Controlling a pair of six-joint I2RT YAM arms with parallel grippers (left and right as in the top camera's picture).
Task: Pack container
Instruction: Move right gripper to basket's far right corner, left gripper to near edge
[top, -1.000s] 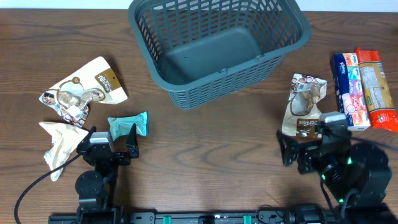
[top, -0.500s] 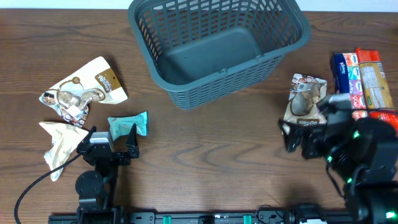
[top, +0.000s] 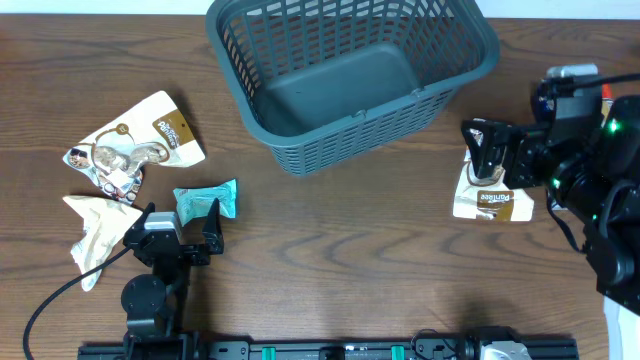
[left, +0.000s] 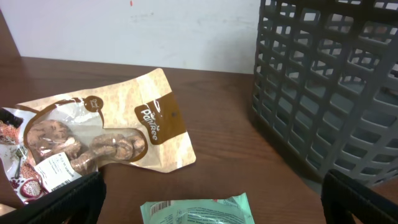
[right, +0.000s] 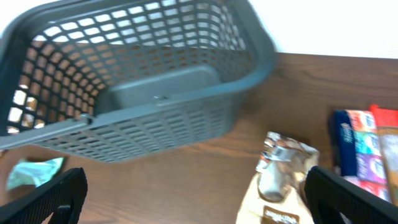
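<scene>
- The container (top: 340, 145), a grey-blue slotted basket, stood at the far middle of the surface (top: 330, 260) with nothing in it.
- The right hand (top: 480, 152) hung released, fingers spread wide with nothing between them, over the far end of a brown snack pouch (top: 492, 203).
- That pouch lay flat with its long axis running near to far, and the basket lay to the left of it and farther off.
- The right arm was by far the nearer one to this pouch.
- The left hand (top: 177, 225) was likewise released and empty at the near left, just near of a teal packet (top: 207, 198).
- A second brown pouch (top: 135, 145) and a crumpled beige packet (top: 92, 232) lay at the far left, apart from the basket.
- Compared with a second earlier, the right arm had swung from the near edge toward the far right, so it now hid most of the blue and orange packets (right: 367, 146) in the overhead view.
- The left arm, the basket and the packets on the left had not moved.
</scene>
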